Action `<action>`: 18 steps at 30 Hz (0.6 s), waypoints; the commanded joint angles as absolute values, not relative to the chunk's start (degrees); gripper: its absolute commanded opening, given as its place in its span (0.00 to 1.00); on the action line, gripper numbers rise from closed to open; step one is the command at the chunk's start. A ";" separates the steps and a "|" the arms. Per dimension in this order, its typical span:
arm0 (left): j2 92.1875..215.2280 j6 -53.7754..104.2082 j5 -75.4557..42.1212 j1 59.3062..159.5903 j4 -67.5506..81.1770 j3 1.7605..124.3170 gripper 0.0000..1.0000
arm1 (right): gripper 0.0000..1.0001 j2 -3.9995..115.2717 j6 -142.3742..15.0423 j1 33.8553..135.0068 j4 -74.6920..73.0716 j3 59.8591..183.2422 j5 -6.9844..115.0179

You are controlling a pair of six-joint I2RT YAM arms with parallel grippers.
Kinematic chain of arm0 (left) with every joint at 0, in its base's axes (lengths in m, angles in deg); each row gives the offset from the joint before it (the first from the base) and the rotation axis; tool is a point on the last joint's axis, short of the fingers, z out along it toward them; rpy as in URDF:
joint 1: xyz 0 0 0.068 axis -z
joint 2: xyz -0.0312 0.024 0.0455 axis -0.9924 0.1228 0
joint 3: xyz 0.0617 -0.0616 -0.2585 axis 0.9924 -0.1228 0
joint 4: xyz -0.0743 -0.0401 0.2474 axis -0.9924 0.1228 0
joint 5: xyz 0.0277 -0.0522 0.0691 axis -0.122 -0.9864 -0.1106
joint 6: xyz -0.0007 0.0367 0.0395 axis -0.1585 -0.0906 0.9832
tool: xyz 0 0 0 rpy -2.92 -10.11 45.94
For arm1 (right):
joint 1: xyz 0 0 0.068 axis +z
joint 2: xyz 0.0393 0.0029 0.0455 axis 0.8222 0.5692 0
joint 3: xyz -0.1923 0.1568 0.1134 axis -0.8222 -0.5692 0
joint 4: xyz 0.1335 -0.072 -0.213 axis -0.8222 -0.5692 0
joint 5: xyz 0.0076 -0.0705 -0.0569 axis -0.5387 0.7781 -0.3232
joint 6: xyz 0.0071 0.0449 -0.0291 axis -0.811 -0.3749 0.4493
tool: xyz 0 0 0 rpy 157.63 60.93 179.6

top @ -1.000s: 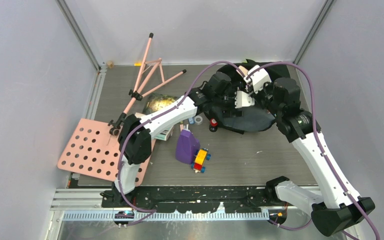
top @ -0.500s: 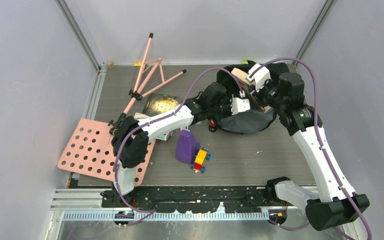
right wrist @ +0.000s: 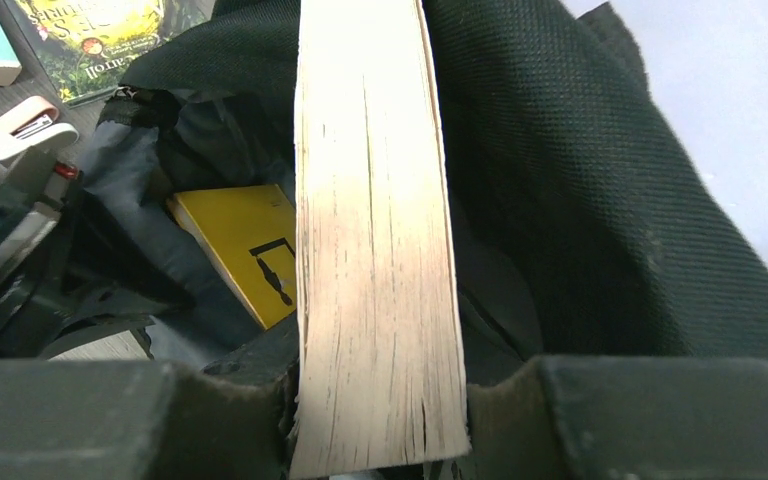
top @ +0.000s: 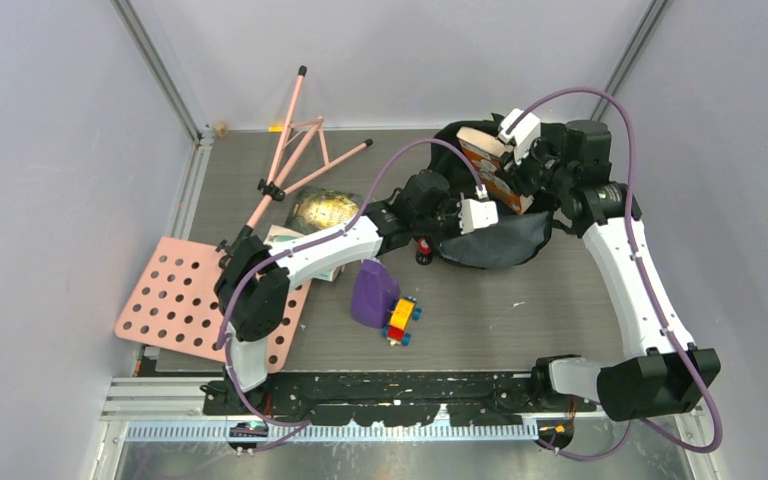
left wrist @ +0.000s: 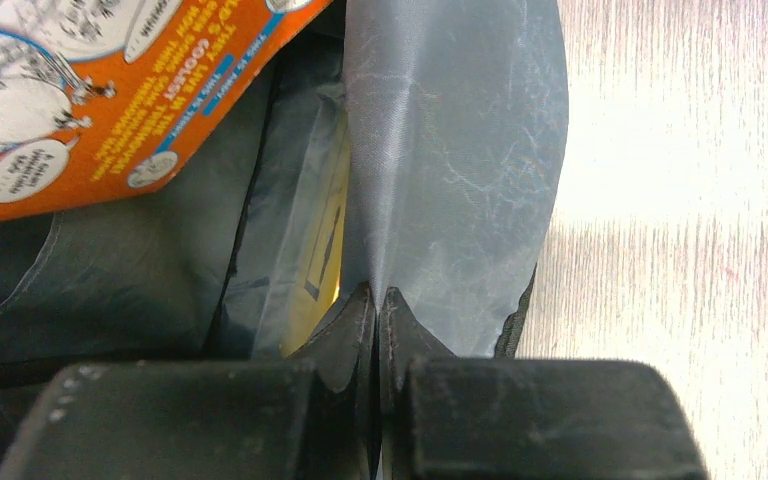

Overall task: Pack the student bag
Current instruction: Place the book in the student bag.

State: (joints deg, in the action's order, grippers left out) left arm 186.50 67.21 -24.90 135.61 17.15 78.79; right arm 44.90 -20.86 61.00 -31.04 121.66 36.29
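The black student bag (top: pixel 508 243) lies at the back right of the table with its mouth open. My left gripper (left wrist: pixel 377 292) is shut on a fold of the bag's grey lining (left wrist: pixel 460 150) at the near edge of the opening. My right gripper (right wrist: pixel 380 400) is shut on a thick paperback book (right wrist: pixel 370 200) with an orange cover (left wrist: pixel 110 100) and holds it over the opening. From above, that book (top: pixel 485 155) stands at the bag's far rim. A yellow book (right wrist: pixel 240 240) lies inside the bag.
A purple bottle-like container (top: pixel 370 290) and a toy block car (top: pixel 402 320) stand in front of the bag. Two books (top: pixel 322 208) lie left of it. A pink perforated board (top: pixel 185 300) and a pink folding stand (top: pixel 295 150) are at the left.
My left gripper has shut on the bag's lining. The right arm has carried the book toward the bag's far rim, and the bag's mouth has opened wider.
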 commanded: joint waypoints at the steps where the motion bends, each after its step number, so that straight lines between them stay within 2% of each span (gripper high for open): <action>1: 183.26 65.32 -25.55 136.21 16.77 79.02 0.00 | 0.00 46.81 -20.40 59.21 -22.73 124.92 32.72; 8: 183.91 60.45 -23.34 136.21 15.96 81.57 0.00 | 0.01 43.83 -25.33 57.12 -15.61 116.81 35.94; 10: 184.03 58.96 -22.96 136.21 15.58 82.06 0.00 | 0.10 40.84 -28.05 56.96 -12.59 113.48 37.73; 11: 184.03 58.34 -23.13 136.21 15.33 82.16 0.00 | 0.21 40.04 -29.46 56.92 -11.63 112.39 38.69; 15: 184.41 56.54 -23.80 136.21 15.24 83.00 0.00 | 0.46 37.11 -32.28 56.94 -7.74 107.91 41.48; 18: 184.80 55.39 -23.21 136.19 15.20 83.55 0.00 | 0.55 35.81 -33.50 56.90 -7.58 107.37 43.63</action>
